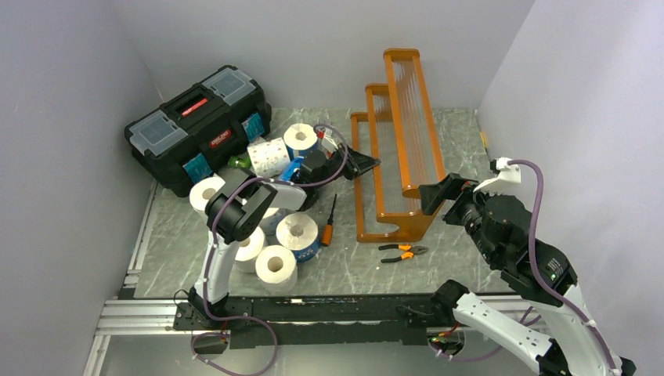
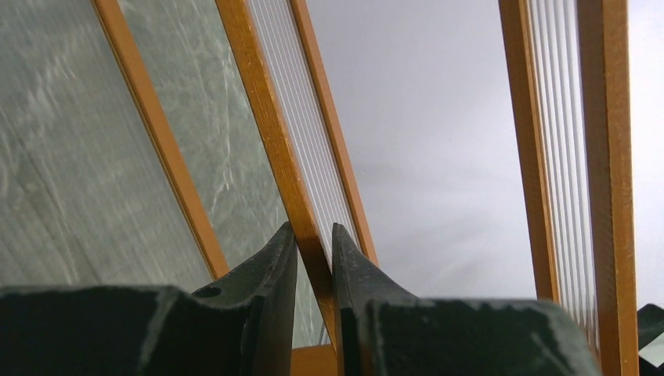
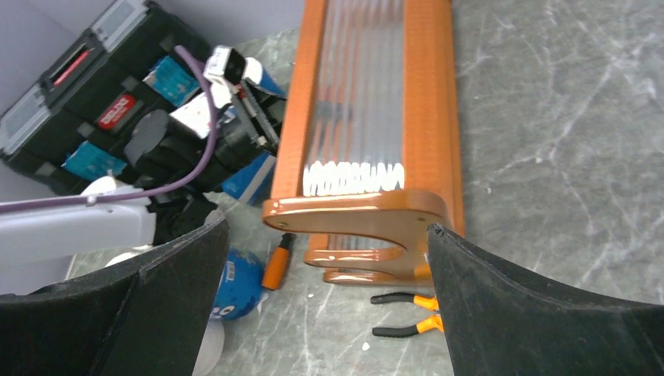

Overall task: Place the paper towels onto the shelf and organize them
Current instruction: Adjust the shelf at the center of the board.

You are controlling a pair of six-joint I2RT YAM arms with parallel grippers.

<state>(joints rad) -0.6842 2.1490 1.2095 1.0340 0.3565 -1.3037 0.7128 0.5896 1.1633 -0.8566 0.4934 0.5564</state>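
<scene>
Zero paper towels (image 1: pixel 276 268) are sitting on the shelf (image 1: pixel 391 229); all are lying clustered on the table (image 1: pixel 352 270) beside the toolbox (image 1: pixel 196 125). Left fingers (image 2: pixel 270 274) are clamping a shelf rail; right fingers (image 3: pixel 172 298) are hanging spread, empty.

L arm (image 1: pixel 232 222) is bent sharply at the elbow, w/ the forearm run out fwd & to the right and the wrist held low. L gripper (image 1: pixel 362 162) is closed down to a narrow gap; in the wrist view its fingers (image 2: pixel 274 262) are seen pinched on a thin rail of the shelf (image 2: pixel 262 125). R arm (image 1: pixel 540 270) is raised from its base, then angled fwd & left. R gripper (image 1: pixel 438 196) is spread fully, jaws wide apart, nothing clamped btwn them.
</scene>
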